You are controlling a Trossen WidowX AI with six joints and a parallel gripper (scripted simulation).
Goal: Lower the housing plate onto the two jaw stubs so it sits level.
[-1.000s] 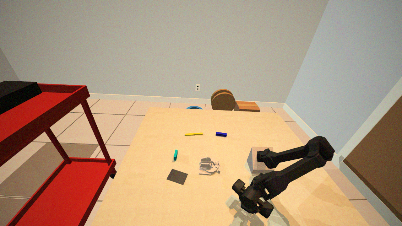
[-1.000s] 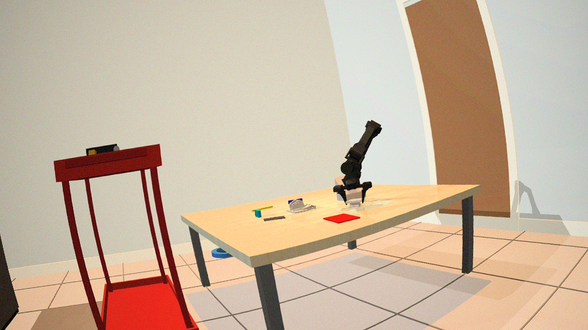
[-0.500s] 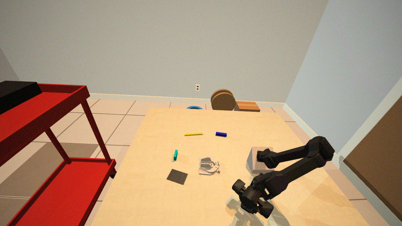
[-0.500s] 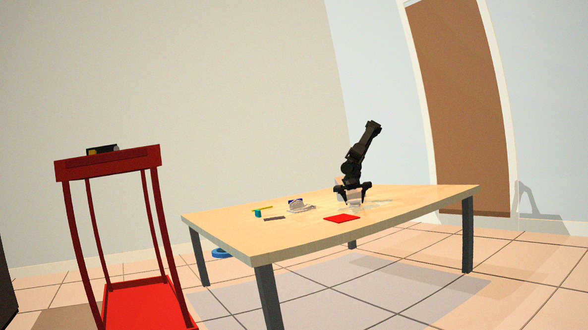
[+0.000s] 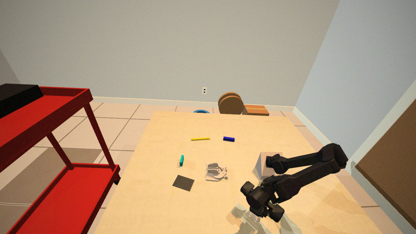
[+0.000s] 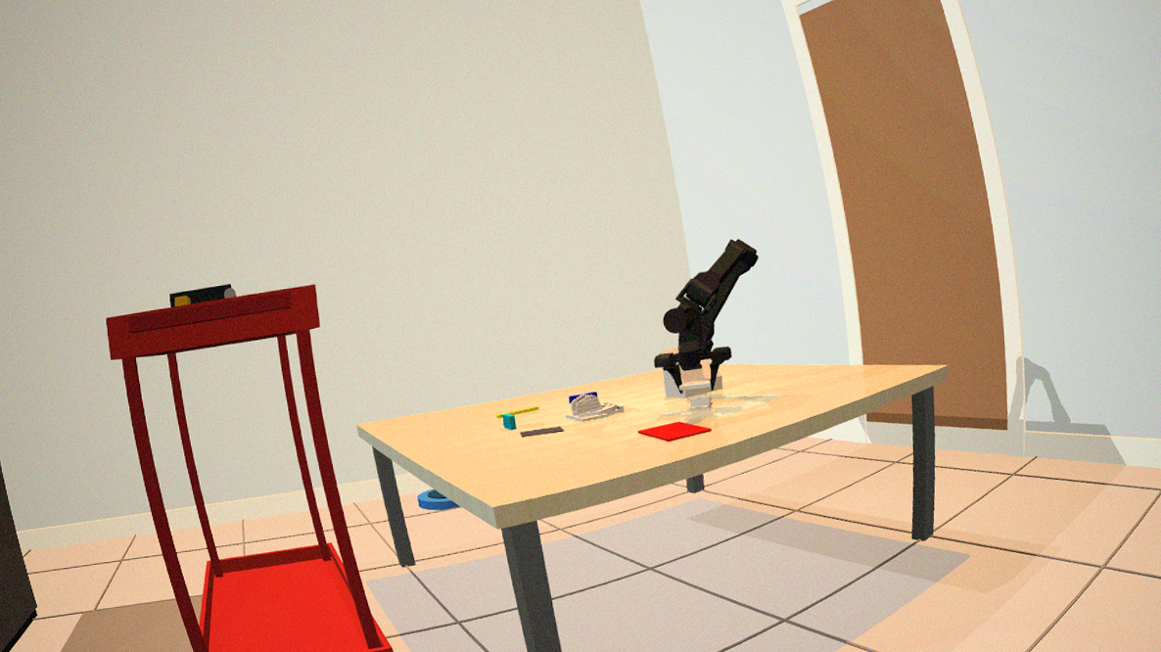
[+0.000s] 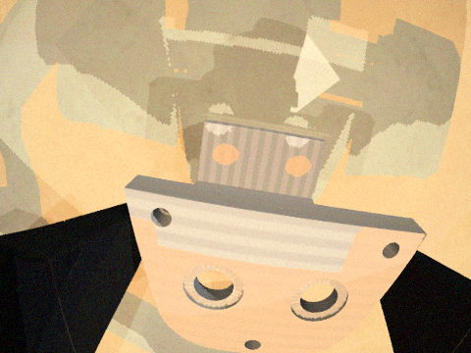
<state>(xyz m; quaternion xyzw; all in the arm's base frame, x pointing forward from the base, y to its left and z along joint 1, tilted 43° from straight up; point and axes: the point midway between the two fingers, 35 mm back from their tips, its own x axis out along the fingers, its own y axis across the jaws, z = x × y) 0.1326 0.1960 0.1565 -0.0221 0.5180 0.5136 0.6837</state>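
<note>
My gripper (image 6: 698, 388) (image 7: 270, 233) is shut on the housing plate (image 7: 265, 289) (image 6: 698, 386), with one finger at each end. The plate is pale, with two large rimmed holes and smaller holes near its edges. It hangs a little above a small ribbed stand (image 7: 260, 157) (image 6: 700, 402). Light spots show on the stand's top. The pale grey jaw assembly (image 5: 213, 175) (image 6: 594, 411) rests on the table to the left of my gripper, apart from it. Its two jaws stand up from a flat base. The pins and stubs are too small to tell apart.
A dark grey pad (image 5: 183, 183) (image 6: 541, 432), a teal block (image 5: 181, 160) (image 6: 509, 421), a yellow bar (image 5: 200, 139) (image 6: 518, 412) and a blue block (image 5: 228, 139) lie around the jaw assembly. A red pad (image 6: 674, 431) lies near the table edge. A pale block (image 5: 266, 172) stands under the arm's base.
</note>
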